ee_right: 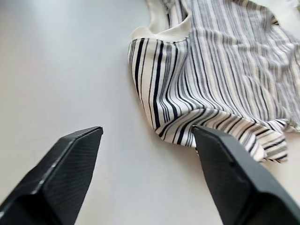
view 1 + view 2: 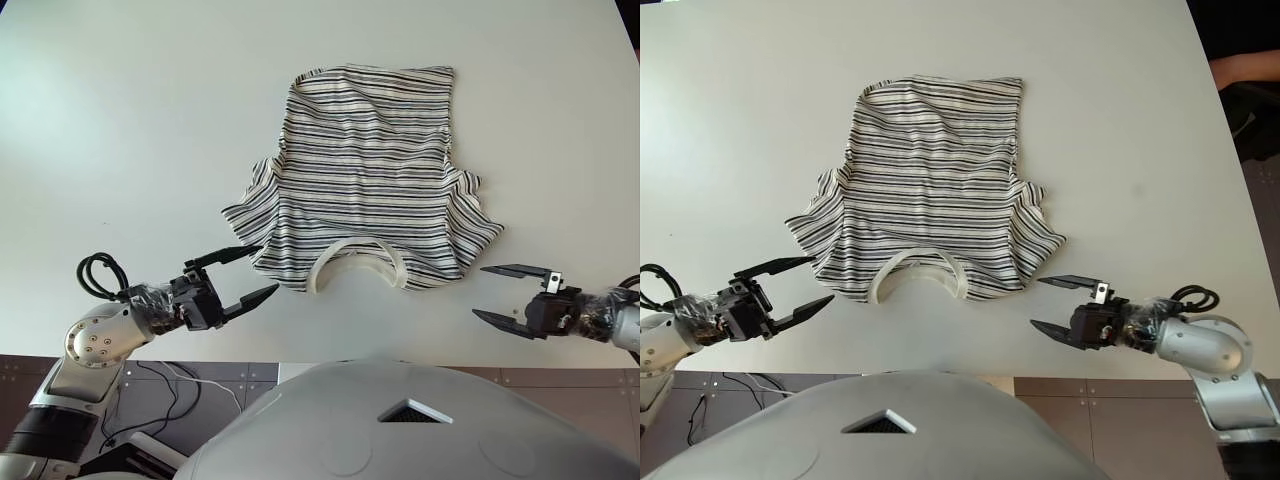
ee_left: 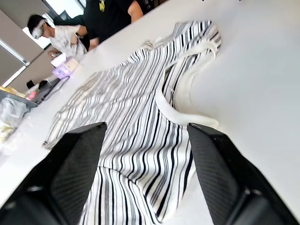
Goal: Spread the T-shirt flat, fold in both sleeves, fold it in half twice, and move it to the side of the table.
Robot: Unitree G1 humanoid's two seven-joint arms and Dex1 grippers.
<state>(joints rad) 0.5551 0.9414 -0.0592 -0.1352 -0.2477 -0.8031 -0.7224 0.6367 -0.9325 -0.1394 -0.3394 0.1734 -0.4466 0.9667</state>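
Note:
A black-and-white striped T-shirt (image 2: 367, 165) lies on the white table (image 2: 120, 120), its white collar (image 2: 358, 262) toward the near edge and its hem at the far side. Both sleeves are rumpled and partly tucked in against the body. My left gripper (image 2: 254, 272) stands open just off the shirt's near-left corner, not touching the cloth. My right gripper (image 2: 486, 292) stands open a short way off the near-right sleeve (image 1: 220, 119), with nothing between its fingers. In the left wrist view the collar (image 3: 180, 96) lies ahead between the fingers.
The table's near edge (image 2: 400, 362) runs just behind both grippers. Bare tabletop spreads to the left, right and far side of the shirt. People and small items on a farther surface (image 3: 65, 68) appear in the left wrist view.

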